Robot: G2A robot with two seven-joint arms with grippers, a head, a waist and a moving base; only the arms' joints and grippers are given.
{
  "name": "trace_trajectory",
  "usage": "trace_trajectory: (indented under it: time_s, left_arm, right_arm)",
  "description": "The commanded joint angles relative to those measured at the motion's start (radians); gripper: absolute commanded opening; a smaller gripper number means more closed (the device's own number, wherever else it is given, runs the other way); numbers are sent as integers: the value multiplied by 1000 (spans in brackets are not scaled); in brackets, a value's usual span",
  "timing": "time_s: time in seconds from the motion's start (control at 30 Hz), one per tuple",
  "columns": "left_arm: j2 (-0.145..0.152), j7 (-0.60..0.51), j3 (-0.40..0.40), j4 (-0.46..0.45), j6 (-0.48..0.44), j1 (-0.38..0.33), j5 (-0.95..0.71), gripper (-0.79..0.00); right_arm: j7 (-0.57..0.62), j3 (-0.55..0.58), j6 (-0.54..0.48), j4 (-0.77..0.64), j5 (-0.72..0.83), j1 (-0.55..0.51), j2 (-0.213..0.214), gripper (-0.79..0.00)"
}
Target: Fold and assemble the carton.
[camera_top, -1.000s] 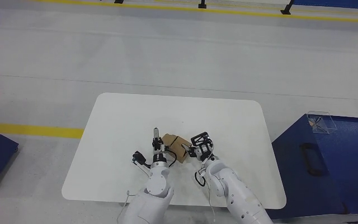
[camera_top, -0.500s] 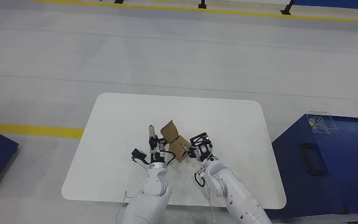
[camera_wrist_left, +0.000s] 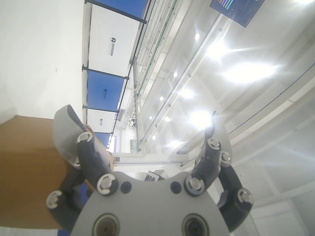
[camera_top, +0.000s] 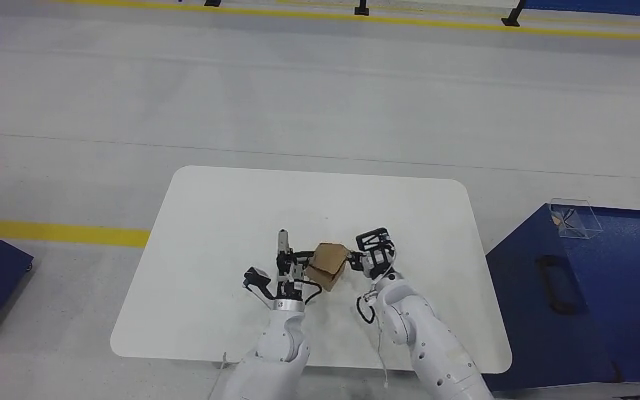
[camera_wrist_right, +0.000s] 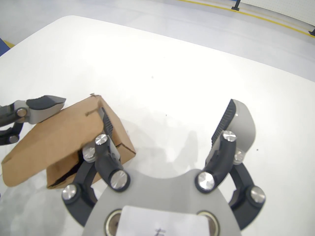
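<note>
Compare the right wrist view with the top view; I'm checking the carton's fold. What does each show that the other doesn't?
Right wrist view: a dark gap at the near end of the carton, and one finger of the right gripper lying against its side. Top view: the table in full outline and a blue cabinet beside it. Both: the carton between the open left gripper and right gripper.

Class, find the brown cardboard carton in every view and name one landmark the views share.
Top view: brown cardboard carton on the white table, nearer the robot.
Left wrist view: carton behind the left gripper's finger.
Right wrist view: carton against the right gripper's finger.
Shared landmark: that left finger.
</note>
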Motion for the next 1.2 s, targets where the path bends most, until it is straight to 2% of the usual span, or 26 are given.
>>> trace_trajectory:
  time_s: [0.0,0.17,0.4,0.5,0.6,0.83,1.03,1.17]
  left_arm:
    - [-1,6,2,-15,8,9,6,0]
    - [-2,29,-1,-54,26,32,27,0]
    - [5,61,-34,-158,32,83,46,0]
    - [8,68,-42,-202,52,105,64,0]
    - [10,62,-47,-239,65,126,66,0]
    - [10,32,-16,-327,85,195,94,0]
    - [13,25,12,-419,109,269,139,0]
    - [18,-22,25,-468,136,304,120,0]
  right_arm:
    - [6,20,-2,-8,1,-3,3,0]
    - [51,77,-30,-28,13,-20,15,0]
    - [208,121,-196,-39,-18,-56,40,0]
    - [249,113,-236,-43,-47,-65,44,0]
    - [248,88,-226,-26,-42,-51,38,0]
    - [190,6,-132,95,-6,44,3,0]
    - [151,-47,-126,209,51,139,-26,0]
    - [131,-84,-139,281,99,203,-49,0]
